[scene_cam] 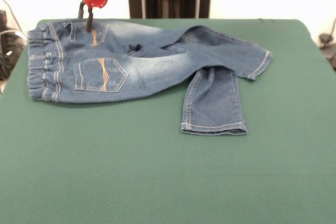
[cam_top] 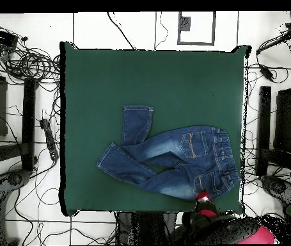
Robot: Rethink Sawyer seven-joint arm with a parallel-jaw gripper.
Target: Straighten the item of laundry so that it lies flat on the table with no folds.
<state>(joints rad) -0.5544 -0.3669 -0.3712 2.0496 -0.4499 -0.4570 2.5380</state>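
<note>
The item of laundry, a small pair of blue jeans point(scene_cam: 136, 61), lies on the far half of the green table point(scene_cam: 157, 182), back pockets up and waistband at the left. One leg runs out to the right. The other leg bends at the knee and points toward the table's near side. There are creases at the crotch. In the overhead view the jeans point(cam_top: 173, 157) lie near the table's point(cam_top: 141, 83) lower right edge. My gripper point(scene_cam: 87, 22), under a red wrist piece, comes down onto the far edge of the seat, close to the waistband; overhead it point(cam_top: 201, 192) sits at that same edge.
Cables point(cam_top: 26, 64) and dark stands point(cam_top: 29, 122) ring the table on the white tiled floor. A dark stand point(cam_top: 266, 128) is close to the table edge beside the waistband. The jeans' waistband lies near the table's left edge in the front view.
</note>
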